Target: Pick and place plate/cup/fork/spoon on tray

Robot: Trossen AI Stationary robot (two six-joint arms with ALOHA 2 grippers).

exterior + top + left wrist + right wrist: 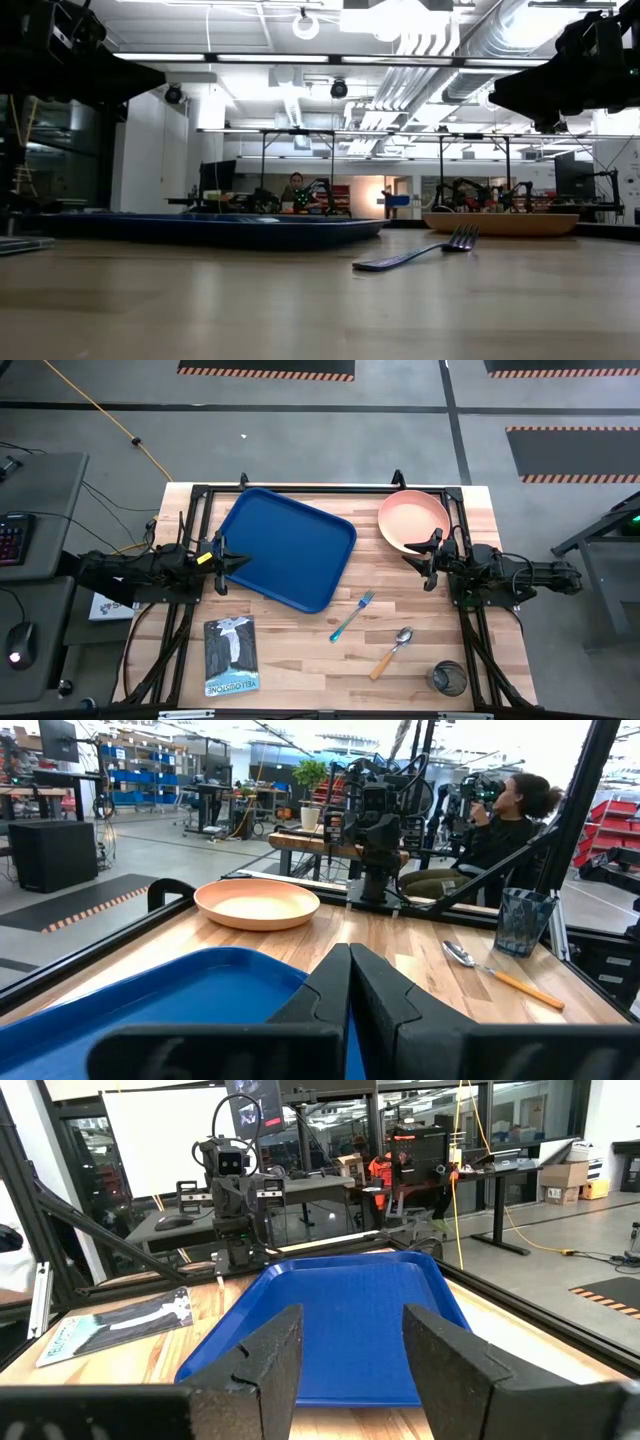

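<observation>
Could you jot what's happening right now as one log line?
tray empty | plate, fork, spoon, cup on table | left gripper shut | right gripper open

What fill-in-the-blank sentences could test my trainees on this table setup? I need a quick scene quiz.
1. The tray holds ____ tableware.
2. The fork has a light ____ handle.
3. The right gripper is open beside the ____.
4. The left gripper is ____.

Missing words: no; blue; plate; shut

From table height we could not see the cup or the spoon. The tray (150, 1010) ran off the left wrist picture's edge, and the booklet (115, 1323) was out of view there.
</observation>
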